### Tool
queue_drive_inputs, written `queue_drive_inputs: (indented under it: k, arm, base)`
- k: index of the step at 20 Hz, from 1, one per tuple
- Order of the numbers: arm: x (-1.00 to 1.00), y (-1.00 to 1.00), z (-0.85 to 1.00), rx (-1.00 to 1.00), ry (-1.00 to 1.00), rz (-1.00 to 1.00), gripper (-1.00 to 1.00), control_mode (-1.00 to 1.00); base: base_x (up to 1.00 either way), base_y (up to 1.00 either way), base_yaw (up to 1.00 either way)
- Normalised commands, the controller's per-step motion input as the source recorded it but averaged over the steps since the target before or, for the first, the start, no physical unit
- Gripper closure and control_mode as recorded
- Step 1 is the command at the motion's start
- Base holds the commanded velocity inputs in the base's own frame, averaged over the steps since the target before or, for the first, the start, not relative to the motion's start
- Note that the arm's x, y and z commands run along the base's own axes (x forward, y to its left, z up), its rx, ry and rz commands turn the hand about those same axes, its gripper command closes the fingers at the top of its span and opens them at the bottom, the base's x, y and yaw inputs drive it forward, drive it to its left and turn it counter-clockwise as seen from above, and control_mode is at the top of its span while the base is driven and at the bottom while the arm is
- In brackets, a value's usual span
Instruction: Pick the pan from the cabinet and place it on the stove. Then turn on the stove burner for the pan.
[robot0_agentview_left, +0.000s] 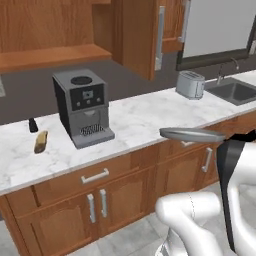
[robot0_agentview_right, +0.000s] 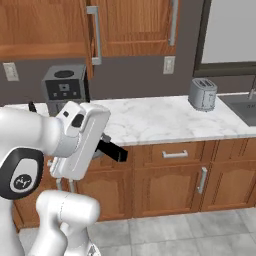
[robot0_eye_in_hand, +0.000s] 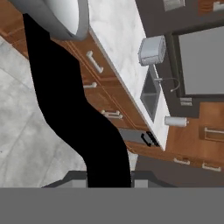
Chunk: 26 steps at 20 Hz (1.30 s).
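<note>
The gripper (robot0_eye_in_hand: 109, 181) is closed on the black handle (robot0_eye_in_hand: 74, 118) of the pan (robot0_eye_in_hand: 61, 15). In the hand view that handle runs up from between the fingertips to the silver bowl at the top of the frame. In the left base view the pan (robot0_agentview_left: 192, 134) shows edge-on, roughly level, in the air in front of the counter's front edge and above the low cabinet doors (robot0_agentview_left: 97, 205). It touches neither. In the right base view the handle's dark end (robot0_agentview_right: 112, 150) sticks out from behind the white hand, in front of the drawers below the counter.

On the white marble counter (robot0_agentview_left: 140, 120), near its front edge toward the left end, lies a small brown oblong item (robot0_agentview_left: 41, 141). A small dark upright object (robot0_agentview_left: 33, 125) stands just behind it. Further in, a grey coffee machine (robot0_agentview_left: 82, 107) stands mid-depth on the counter. Toward the right end, a silver toaster (robot0_agentview_left: 190, 84) stands close to the back edge, just beside the sink (robot0_agentview_left: 235, 92) and its tap (robot0_agentview_left: 222, 70).

On the wall above, the cabinet (robot0_agentview_left: 140, 35) hangs with one door (robot0_agentview_left: 142, 37) swung open, its long grey bar handle (robot0_agentview_left: 159, 37) on the edge. In the right base view the open door (robot0_agentview_right: 92, 35) juts out above the coffee machine (robot0_agentview_right: 64, 87). A window (robot0_agentview_right: 230, 32) sits above the sink.
</note>
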Motion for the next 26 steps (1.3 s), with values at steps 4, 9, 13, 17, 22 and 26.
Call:
queue_drive_inputs:
  k: [4,9,13,17,22,26]
  arm:
    - [0.0,0.0,0.0,0.0,0.0,0.0,1.0,1.0]
    - [0.0,0.0,0.0,0.0,0.0,0.0,1.0,1.0]
    - [0.0,0.0,0.0,0.0,0.0,0.0,1.0,1.0]
    - [0.0,0.0,0.0,0.0,0.0,0.0,1.0,1.0]
    - [0.0,0.0,0.0,0.0,0.0,0.0,1.0,1.0]
    - [0.0,0.0,0.0,0.0,0.0,0.0,1.0,1.0]
  base:
    - [-0.02,-0.47,-0.27]
    - [0.0,-0.43,-0.28]
    - [0.0,-0.43,-0.29]
    - [0.0,-0.46,-0.27]
    - [0.0,-0.46,-0.27]
    - [0.0,-0.46,-0.27]
